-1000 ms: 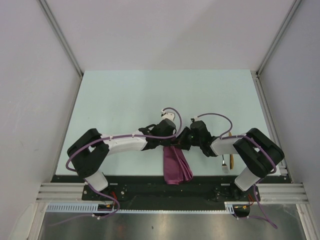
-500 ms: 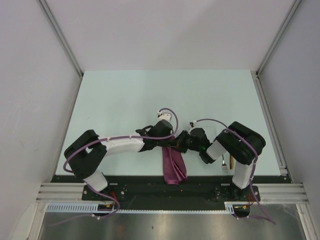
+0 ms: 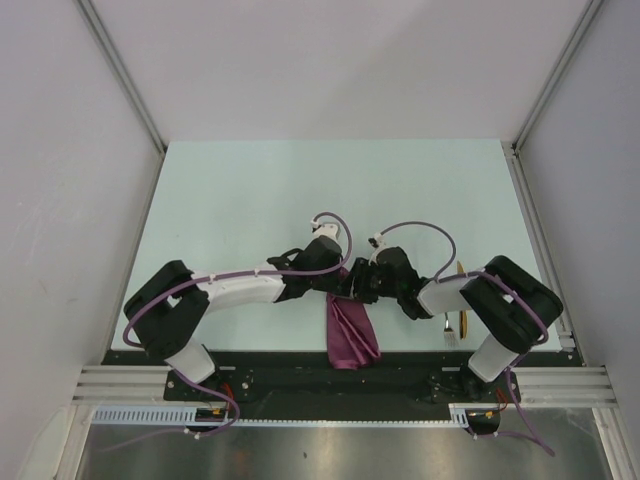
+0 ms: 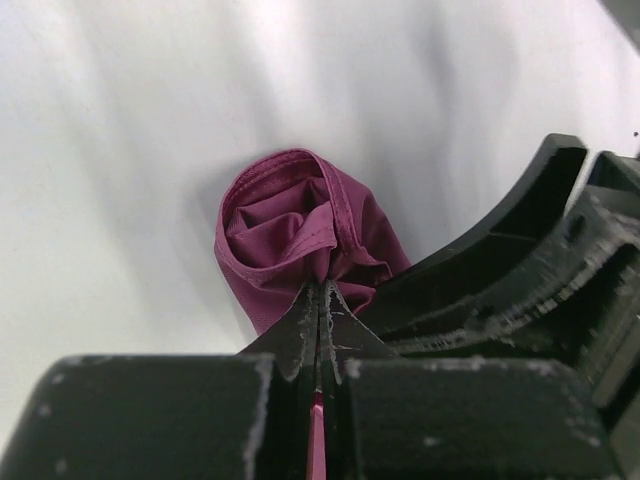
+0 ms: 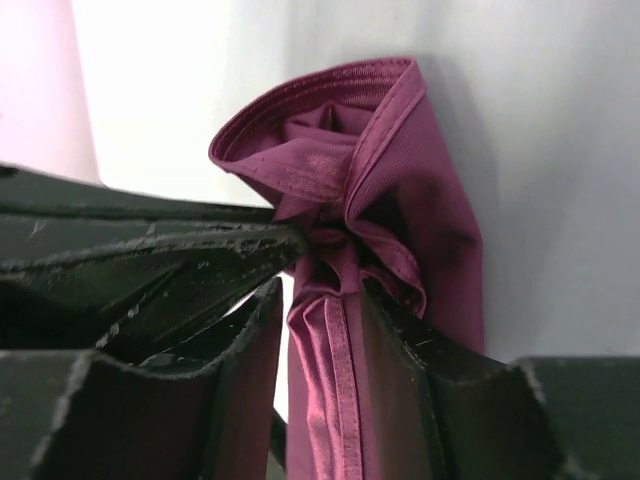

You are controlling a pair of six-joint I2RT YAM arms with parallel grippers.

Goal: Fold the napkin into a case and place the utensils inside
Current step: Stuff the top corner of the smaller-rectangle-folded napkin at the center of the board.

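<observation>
The plum-magenta napkin [image 3: 350,335] hangs bunched over the table's near edge. My left gripper [image 3: 337,284] is shut on its top; in the left wrist view the jaws [image 4: 320,292] pinch the gathered cloth [image 4: 290,235] flat. My right gripper [image 3: 354,289] is right beside it. In the right wrist view its jaws [image 5: 325,300] stand narrowly apart around the napkin's hem [image 5: 335,370], with a slit of light on the left side. The silver fork [image 3: 449,326] and the golden piece [image 3: 461,322] lie at the right, partly under my right arm.
The pale green table [image 3: 300,200] is walled by grey panels on the left, right and back. A black rail [image 3: 330,380] runs along the near edge under the hanging cloth. My right gripper's fingers [image 4: 500,270] crowd the left wrist view.
My right gripper has stayed beside the left gripper at the napkin's top, and the right arm's elbow has shifted. The left gripper has kept its hold.
</observation>
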